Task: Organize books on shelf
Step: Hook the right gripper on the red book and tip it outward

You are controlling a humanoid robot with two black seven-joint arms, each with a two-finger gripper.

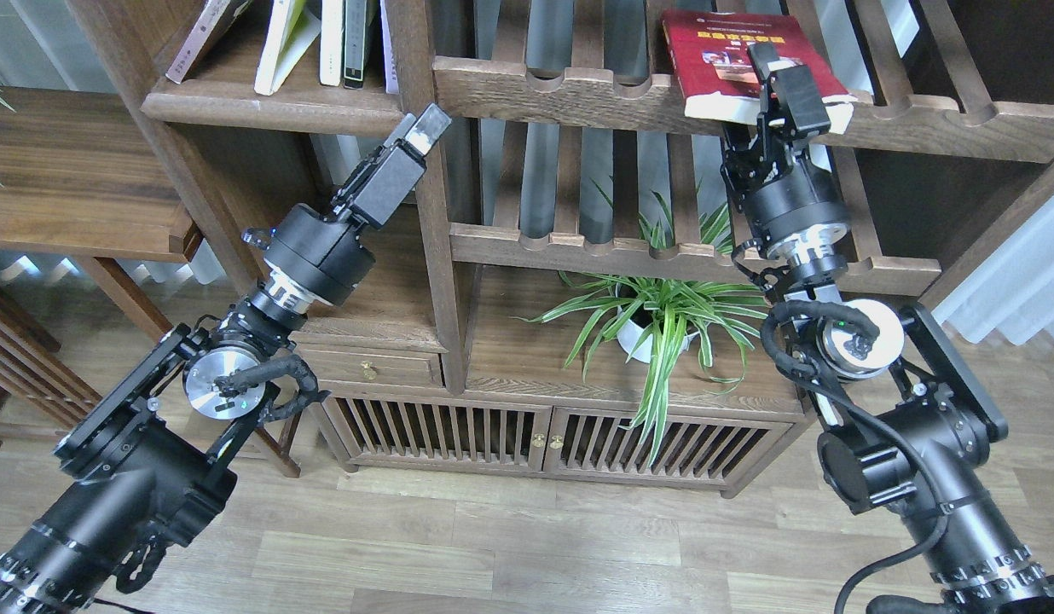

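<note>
The red book (pixel 719 43) with a yellow title lies flat on the upper slatted rack (pixel 561 89), its front edge hanging over the rail. My right gripper (pixel 753 101) is open and straddles that front edge, with one finger (pixel 761 58) on the cover and the other below the book. The yellow-green book (pixel 280 43) and the maroon book (pixel 199 38) lean on the shelf (pixel 271 107) at the upper left. My left gripper (pixel 425 130) is raised before the bookcase post, below the shelf and holding nothing; its fingers cannot be told apart.
Thin white and dark-spined books (pixel 344 38) stand to the right of the yellow-green one. A second slatted rack (pixel 578 243) lies below the first. A potted spider plant (pixel 663 320) stands under my right arm. A lighter wooden table (pixel 75 188) is at the left.
</note>
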